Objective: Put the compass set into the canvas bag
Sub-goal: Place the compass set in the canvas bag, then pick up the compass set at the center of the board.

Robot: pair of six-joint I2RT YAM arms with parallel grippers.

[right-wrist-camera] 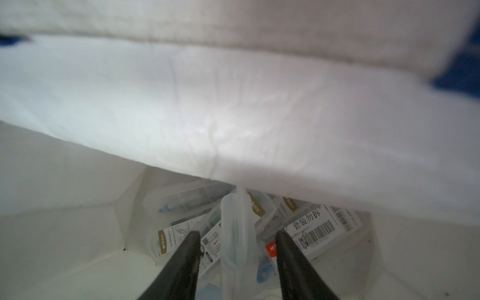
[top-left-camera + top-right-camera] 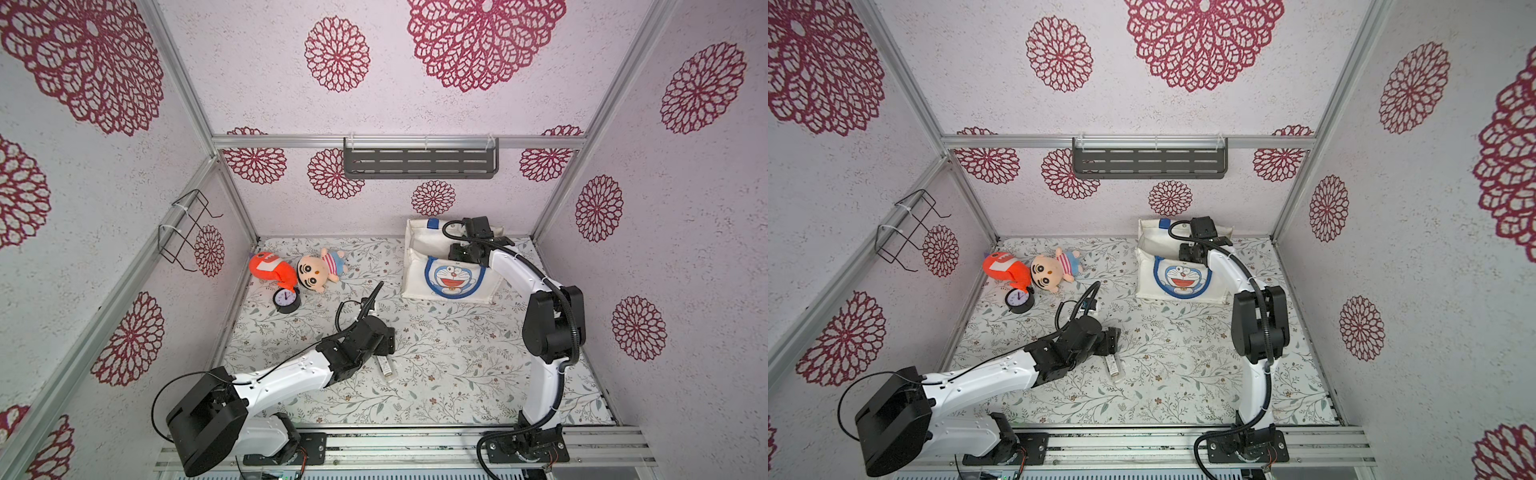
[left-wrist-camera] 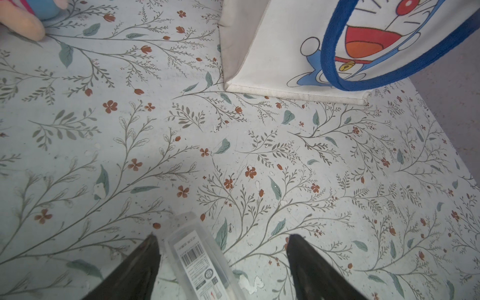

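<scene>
Straddling compass set (image 3: pixel 197 259), left tool (image 3: pixel 222 237) spread, right tool (image 1: pixel 237 233) (inside canvas bag (image 1: pixel 233 117)) parted

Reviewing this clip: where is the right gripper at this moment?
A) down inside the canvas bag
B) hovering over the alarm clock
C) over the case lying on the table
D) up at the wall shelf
A: in the right wrist view the right gripper has its fingers between the white inner walls of the canvas bag, just above clear plastic cases lying on its bottom.
</scene>
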